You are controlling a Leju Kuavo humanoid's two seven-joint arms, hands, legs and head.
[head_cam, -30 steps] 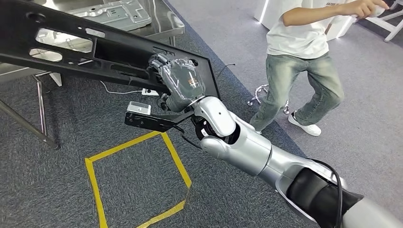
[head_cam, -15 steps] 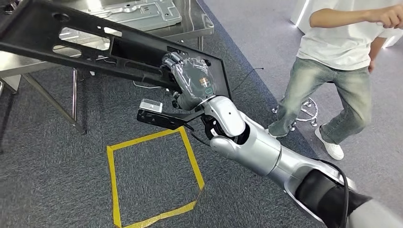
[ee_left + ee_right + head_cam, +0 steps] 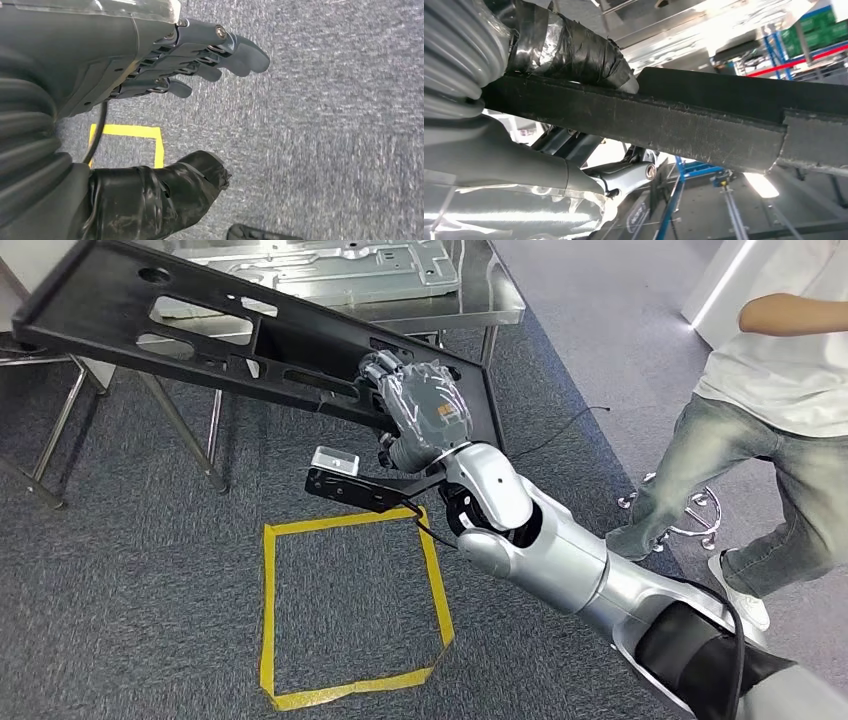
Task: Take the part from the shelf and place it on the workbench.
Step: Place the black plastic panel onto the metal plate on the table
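Observation:
The part is a long black panel (image 3: 200, 335) with several cutouts, held tilted in the air from the upper left down to my right hand (image 3: 425, 410). That hand grips the panel's near end, fingers wrapped over its edge. In the right wrist view the taped thumb (image 3: 569, 50) lies on one face of the black panel (image 3: 704, 120) and the fingers curl under the other. The steel workbench (image 3: 505, 312) stands behind the panel at the top. My left hand (image 3: 100, 55) hangs over grey carpet, its fingers (image 3: 220, 50) spread, holding nothing.
A stamped metal plate (image 3: 330, 260) lies on the workbench. A yellow tape square (image 3: 350, 610) marks the carpet below my right arm. A person (image 3: 780, 390) in a white shirt and jeans stands at the right. Table legs (image 3: 185, 430) stand at the left.
The whole picture has shifted: my view has turned, so workbench, tape square and person sit further right. My right hand still grips the panel the same way.

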